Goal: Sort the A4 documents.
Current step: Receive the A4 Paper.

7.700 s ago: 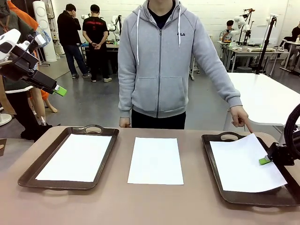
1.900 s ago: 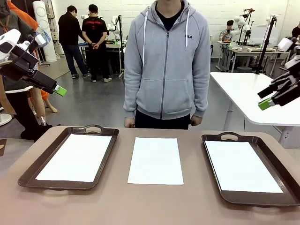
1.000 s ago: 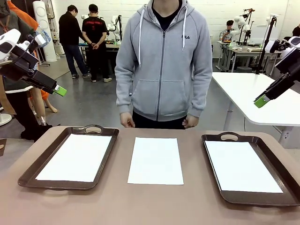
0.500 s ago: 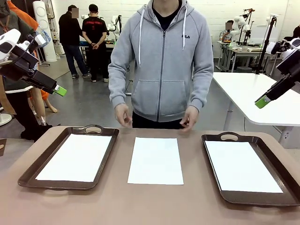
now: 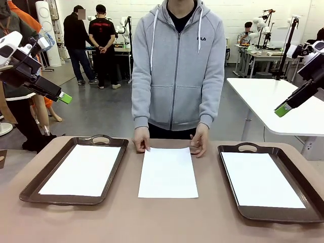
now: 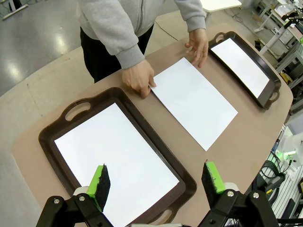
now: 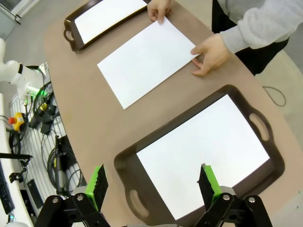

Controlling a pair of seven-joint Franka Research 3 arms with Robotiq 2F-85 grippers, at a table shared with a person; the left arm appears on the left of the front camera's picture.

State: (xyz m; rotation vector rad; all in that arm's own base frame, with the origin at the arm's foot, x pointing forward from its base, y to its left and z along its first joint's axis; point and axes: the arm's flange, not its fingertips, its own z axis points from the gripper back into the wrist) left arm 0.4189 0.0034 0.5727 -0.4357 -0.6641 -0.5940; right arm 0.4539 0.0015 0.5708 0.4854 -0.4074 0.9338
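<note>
Well, the only print I can read is the small dark "FILA" on the chest of the grey zip hoodie (image 5: 177, 66) worn by the person standing at the far edge of the tabletop (image 5: 126, 217); the three A4 documents are blank. I see a smooth, matte, brown tabletop with rounded corners. On it sit two dark brown trays, rectangular with raised rims, rounded corners and cut-out handles at the short ends: the left tray (image 5: 38, 185) near the left edge and the right tray (image 5: 228, 172) near the right edge. Each tray carries one thin, flat white sheet, the left sheet (image 5: 81, 169) and the right sheet (image 5: 260, 179), both lying a little inside the rim. The middle sheet (image 5: 168, 173) lies flat on the bare tabletop between the trays, touching neither, its long sides running from the far edge toward my side. The person's two hands rest at its far corners: one hand (image 5: 141, 138) on the corner nearer the left tray, the other hand (image 5: 199, 140) on the corner nearer the right tray, fingertips on or at the paper's edge. My left claw (image 6: 156, 182) hangs above the left tray, jaws spread wide and holding nothing, green pads facing each other. My right claw (image 7: 154, 184) hangs above the right tray, likewise wide apart and empty.
</note>
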